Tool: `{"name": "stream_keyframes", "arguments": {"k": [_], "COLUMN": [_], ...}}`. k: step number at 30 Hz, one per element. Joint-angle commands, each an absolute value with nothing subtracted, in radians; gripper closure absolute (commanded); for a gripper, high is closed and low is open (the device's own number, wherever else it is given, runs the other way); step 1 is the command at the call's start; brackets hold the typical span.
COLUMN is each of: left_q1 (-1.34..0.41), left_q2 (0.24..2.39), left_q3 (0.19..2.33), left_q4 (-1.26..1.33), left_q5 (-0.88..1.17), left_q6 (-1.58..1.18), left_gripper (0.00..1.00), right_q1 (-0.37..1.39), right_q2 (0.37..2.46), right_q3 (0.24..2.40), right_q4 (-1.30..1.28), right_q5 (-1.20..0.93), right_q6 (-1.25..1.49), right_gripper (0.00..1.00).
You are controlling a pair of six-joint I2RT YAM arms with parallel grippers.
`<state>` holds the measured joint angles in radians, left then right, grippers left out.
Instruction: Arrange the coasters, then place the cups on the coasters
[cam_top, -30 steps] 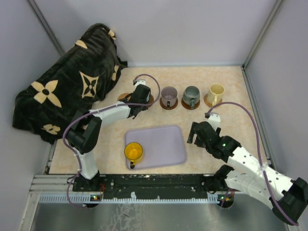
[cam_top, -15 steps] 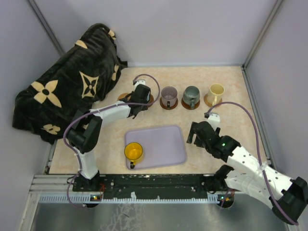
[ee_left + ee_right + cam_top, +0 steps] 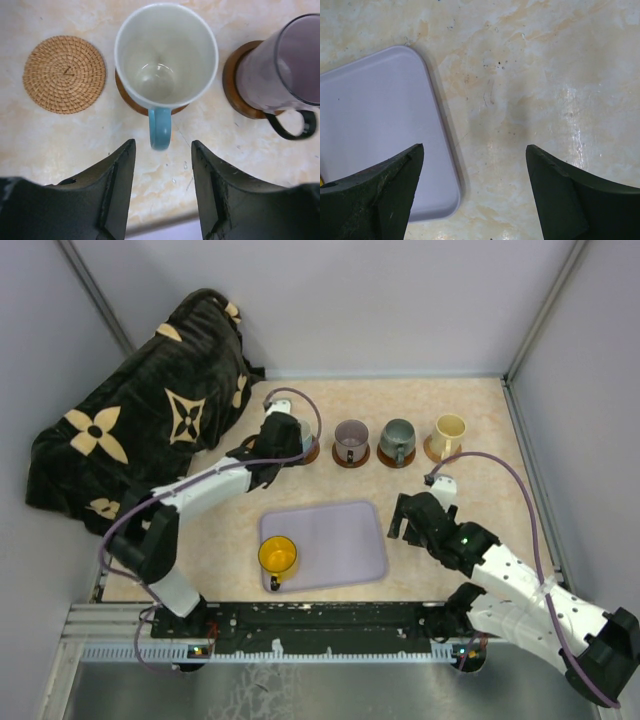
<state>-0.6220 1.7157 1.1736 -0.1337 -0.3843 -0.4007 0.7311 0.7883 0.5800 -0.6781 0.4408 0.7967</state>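
A white cup [image 3: 165, 52] with a light blue handle [image 3: 160, 127] stands on a dark coaster [image 3: 126, 97]. My left gripper [image 3: 163, 145] is open just short of that handle, touching nothing. A bare tan woven coaster [image 3: 64, 74] lies to the cup's left. To its right a mauve cup [image 3: 280, 65] sits on a dark coaster [image 3: 232, 75]. Further along the back row, the dark grey-green cup [image 3: 397, 440] and the cream cup [image 3: 449, 432] each stand on a coaster. A yellow-orange cup [image 3: 277, 556] sits on the lavender tray [image 3: 340, 540]. My right gripper [image 3: 474, 147] hangs open and empty beside the tray's right edge.
A black blanket with tan flower shapes [image 3: 140, 435] is heaped at the back left, close to the left arm. Grey walls close in the back and both sides. The tray's corner [image 3: 445, 200] shows beside my right gripper's left finger.
My left gripper has opened and let go of the white cup's blue handle, and it has drawn back a little to the left. The right arm has not moved.
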Motion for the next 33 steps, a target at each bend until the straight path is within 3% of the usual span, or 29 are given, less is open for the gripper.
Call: {"name": "stream_keyframes", "arguments": {"k": [1,7,16,23,33], "left_q1": [-0.624,-0.59,-0.468,-0.441,-0.35], "left_q2": [1.534,1.398,1.537,1.627,1.749], "left_q3": [1.089,0.967,0.976,0.968,1.026], "left_q4": [-0.086,-0.006,0.009,0.06,0.104], "left_q5": [-0.361,-0.463,-0.397,-0.384,-0.351], "left_q6": [-0.41,-0.353,-0.36,-0.375,-0.372], "left_gripper": [0.45,0.43,0.44,0.45,0.47], "right_q1": [0.733,0.742,0.759,0.76,0.763], "right_q2": [0.781,0.746,0.601,0.699,0.713], "right_q3": [0.58,0.597,0.671,0.655,0.626], "right_q4": [-0.649,-0.67,-0.756,-0.742,-0.725], "right_q5": [0.435,0.482,0.647,0.544,0.505], "right_q6": [0.802,0.822,0.828,0.822,0.825], "right_gripper": [0.17,0.19,0.31,0.41,0.43]}}
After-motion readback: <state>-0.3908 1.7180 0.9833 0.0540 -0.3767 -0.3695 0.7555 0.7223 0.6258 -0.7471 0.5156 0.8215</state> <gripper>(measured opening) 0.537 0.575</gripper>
